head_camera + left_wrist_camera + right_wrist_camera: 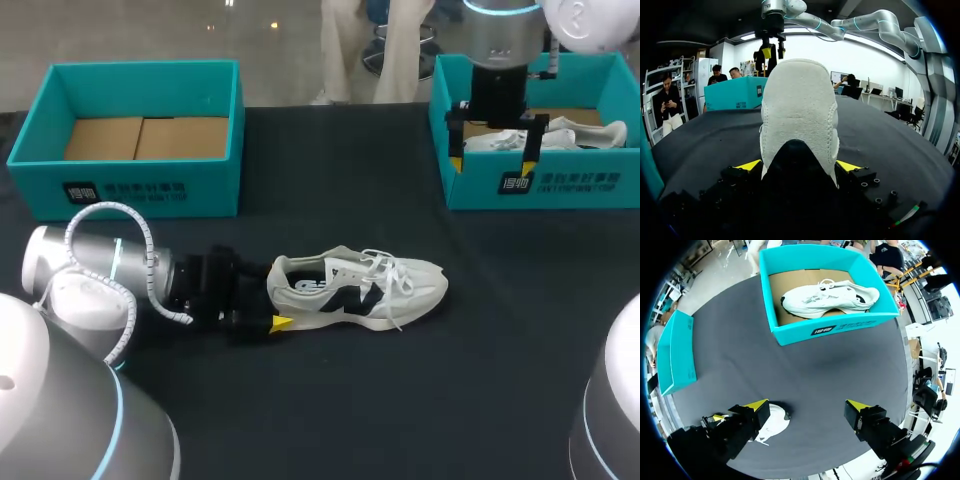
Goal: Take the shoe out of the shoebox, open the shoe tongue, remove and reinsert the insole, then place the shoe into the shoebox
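Left gripper (799,166) clamps the white mesh sneaker (360,290) by its heel on the black surface (330,400) (right gripper (807,407) gapes wide); tongue-opening likely needs that one.

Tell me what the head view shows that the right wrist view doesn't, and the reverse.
Head view only: the whole table shoe, with the left claw around its heel, and the left shoebox's cardboard floor. Right wrist view only: the whole boxed shoe inside the right shoebox; in the head view the right arm covers part of it. Both: the two shoeboxes, the open right claw, and the table shoe.
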`<state>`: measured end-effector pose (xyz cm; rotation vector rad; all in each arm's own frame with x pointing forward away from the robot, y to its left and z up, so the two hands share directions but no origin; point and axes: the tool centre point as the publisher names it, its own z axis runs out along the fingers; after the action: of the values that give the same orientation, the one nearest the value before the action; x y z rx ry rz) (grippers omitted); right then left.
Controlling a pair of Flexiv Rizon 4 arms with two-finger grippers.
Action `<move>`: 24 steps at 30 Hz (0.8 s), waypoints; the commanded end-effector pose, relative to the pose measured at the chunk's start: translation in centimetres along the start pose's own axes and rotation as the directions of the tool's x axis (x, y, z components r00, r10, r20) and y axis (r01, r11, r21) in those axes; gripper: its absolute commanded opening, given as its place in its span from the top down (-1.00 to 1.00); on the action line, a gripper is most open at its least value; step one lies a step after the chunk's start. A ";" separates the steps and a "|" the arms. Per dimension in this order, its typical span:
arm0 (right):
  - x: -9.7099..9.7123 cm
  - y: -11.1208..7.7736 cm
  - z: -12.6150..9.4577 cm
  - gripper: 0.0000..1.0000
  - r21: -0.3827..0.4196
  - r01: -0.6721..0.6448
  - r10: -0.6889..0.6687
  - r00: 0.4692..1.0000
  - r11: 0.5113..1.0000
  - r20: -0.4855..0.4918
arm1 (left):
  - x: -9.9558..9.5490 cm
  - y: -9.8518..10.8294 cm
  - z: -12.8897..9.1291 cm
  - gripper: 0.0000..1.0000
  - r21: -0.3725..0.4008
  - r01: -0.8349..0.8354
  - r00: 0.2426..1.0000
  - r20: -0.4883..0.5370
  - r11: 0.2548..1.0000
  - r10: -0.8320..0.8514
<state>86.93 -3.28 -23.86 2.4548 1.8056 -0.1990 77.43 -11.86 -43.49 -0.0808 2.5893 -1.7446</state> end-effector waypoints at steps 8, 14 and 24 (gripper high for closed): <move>0.4 0.6 0.0 -1.00 0.014 0.000 0.000 1.000 1.000 0.015 | 0.1 0.5 0.3 1.00 -0.003 0.001 1.000 0.000 1.000 -0.001; 0.4 0.6 0.0 -1.00 0.014 0.000 0.000 1.000 1.000 0.015 | 0.1 0.5 0.3 1.00 -0.003 0.001 1.000 0.000 1.000 -0.001; 6.9 -7.1 0.4 -1.00 -0.080 0.062 -0.055 0.995 0.995 0.085 | 0.1 0.5 0.3 1.00 -0.003 0.001 1.000 0.000 1.000 -0.001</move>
<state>83.63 2.88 -24.92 2.3599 1.8534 -0.2297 77.43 -11.83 -43.49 -0.0809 2.5895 -1.7441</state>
